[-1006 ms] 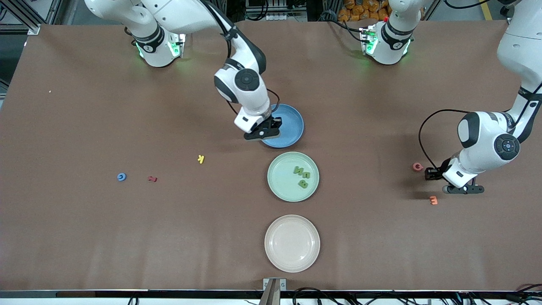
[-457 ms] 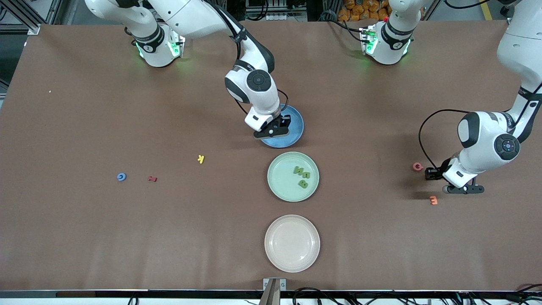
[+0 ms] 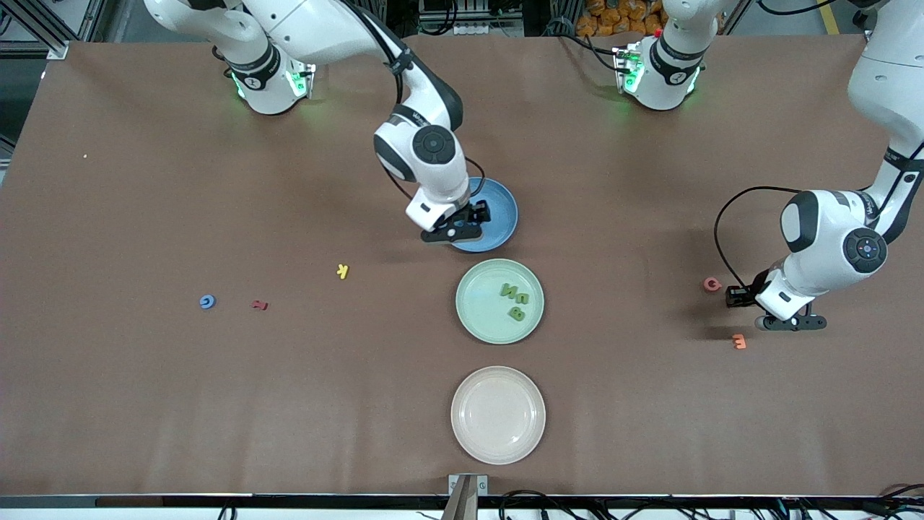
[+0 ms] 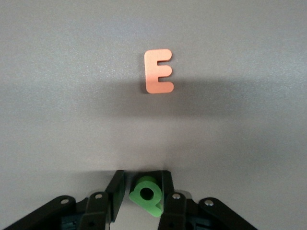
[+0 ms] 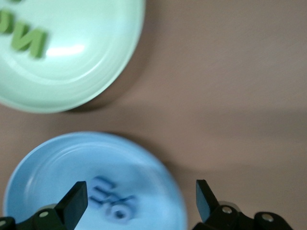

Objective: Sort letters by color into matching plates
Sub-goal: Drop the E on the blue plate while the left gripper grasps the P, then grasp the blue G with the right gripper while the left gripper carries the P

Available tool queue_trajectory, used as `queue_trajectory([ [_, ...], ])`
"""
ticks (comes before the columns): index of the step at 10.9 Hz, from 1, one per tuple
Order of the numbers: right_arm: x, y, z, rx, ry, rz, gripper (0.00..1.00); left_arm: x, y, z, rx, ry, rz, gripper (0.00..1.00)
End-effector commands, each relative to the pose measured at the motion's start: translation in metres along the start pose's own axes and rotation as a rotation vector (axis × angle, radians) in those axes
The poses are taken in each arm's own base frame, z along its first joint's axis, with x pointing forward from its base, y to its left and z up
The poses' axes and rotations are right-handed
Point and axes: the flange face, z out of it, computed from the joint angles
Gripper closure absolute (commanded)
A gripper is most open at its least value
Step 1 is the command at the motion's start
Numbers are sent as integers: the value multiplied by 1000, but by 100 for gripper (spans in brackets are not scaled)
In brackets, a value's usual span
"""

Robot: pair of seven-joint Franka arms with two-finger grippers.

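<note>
The left gripper (image 4: 142, 194) is clamped on a small green letter (image 4: 146, 195) — the piece sits between its two fingers (image 4: 116, 191), as the left wrist view shows. This gripper (image 3: 783, 321) is low over the table (image 3: 144, 404) at the left arm's end. Under it, on the brown surface, lies an orange E (image 4: 158, 71), which in the front view (image 3: 738, 341) is just beside the gripper and a little nearer to the front camera. A pink letter (image 3: 712, 284) lies near it too, farther from the camera than the E.

The right gripper (image 5: 141, 201) has its fingers (image 5: 74, 203) wide apart and holds nothing. It hangs over the blue plate (image 3: 505, 206), at the edge toward the right arm's end of the table. In the right wrist view, blurred blue letters (image 5: 110, 199) lie in this plate (image 5: 43, 167), between the open fingers; how many they are I cannot tell.

Next to the blue plate, nearer to the camera, is the pale green plate (image 3: 476, 303) with three green letters (image 3: 516, 300) in it. Nearer still is the beige plate (image 3: 498, 415).

Toward the right arm's end of the table lie three single letters — a yellow one (image 3: 343, 271), a red one (image 3: 260, 305) and a blue one (image 3: 207, 302).
</note>
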Motion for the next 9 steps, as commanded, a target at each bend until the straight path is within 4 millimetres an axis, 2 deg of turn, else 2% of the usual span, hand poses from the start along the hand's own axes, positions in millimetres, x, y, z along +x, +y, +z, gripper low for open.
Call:
queue_trajectory([
  [1,51,71,-54,-49,-5,-4,0,-7,8,18,-4,-25,-14,61],
  [2,69,100,-67,-53,-5,2,0,-7,8,18,-4,-25,-20,62],
  [3,86,131,-78,-59,-7,0,0,-8,8,19,-4,-25,-19,70],
  [5,122,204,-88,-73,-6,-24,0,-7,8,18,-4,-25,-14,92],
  [6,135,235,-95,-70,1,-36,0,-7,8,18,-4,-23,-11,100],
  [8,155,303,-101,-73,2,-63,0,-6,9,17,-3,-22,-4,100],
  [9,160,328,-103,-73,-1,-91,0,-4,8,14,-1,-16,-2,100],
])
